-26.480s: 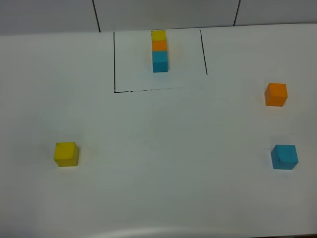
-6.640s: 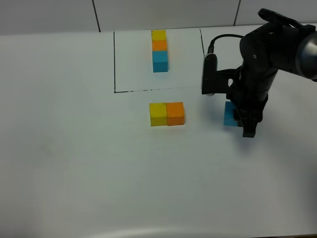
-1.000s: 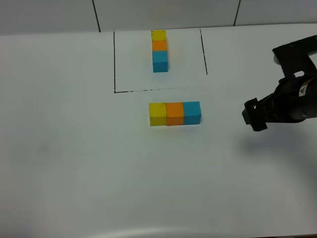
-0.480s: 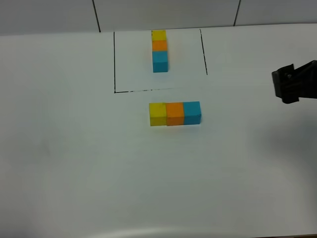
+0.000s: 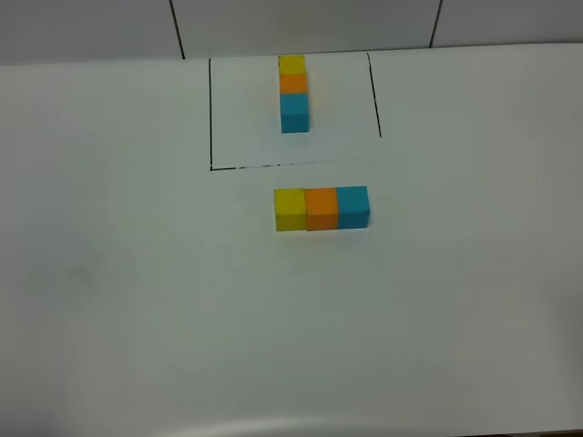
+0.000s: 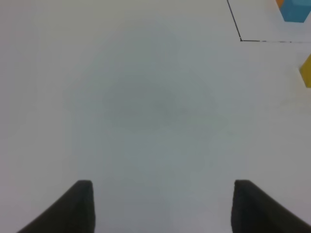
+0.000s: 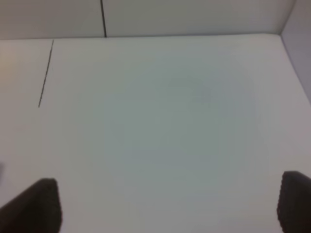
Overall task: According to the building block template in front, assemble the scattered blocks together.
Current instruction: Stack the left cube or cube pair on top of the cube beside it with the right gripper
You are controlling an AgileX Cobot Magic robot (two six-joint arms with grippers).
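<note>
The template (image 5: pixel 293 93), a yellow, orange and teal-blue row, stands inside the black drawn outline (image 5: pixel 210 109) at the back. In front of the outline the yellow block (image 5: pixel 290 208), orange block (image 5: pixel 321 208) and teal-blue block (image 5: pixel 352 207) lie touching in one straight row. Both arms are outside the exterior high view. My left gripper (image 6: pixel 160 206) is open and empty above bare table; the template's blue cube (image 6: pixel 296 10) and an edge of the yellow block (image 6: pixel 306 70) show in its view. My right gripper (image 7: pixel 167 204) is open and empty above bare table.
The white table (image 5: pixel 137 300) reaches a wall at the back. A stretch of the outline (image 7: pixel 45 73) and the table's right edge (image 7: pixel 294 63) show in the right wrist view.
My right arm has drawn back to the right and left the exterior high view. The three blocks have stayed in their row.
</note>
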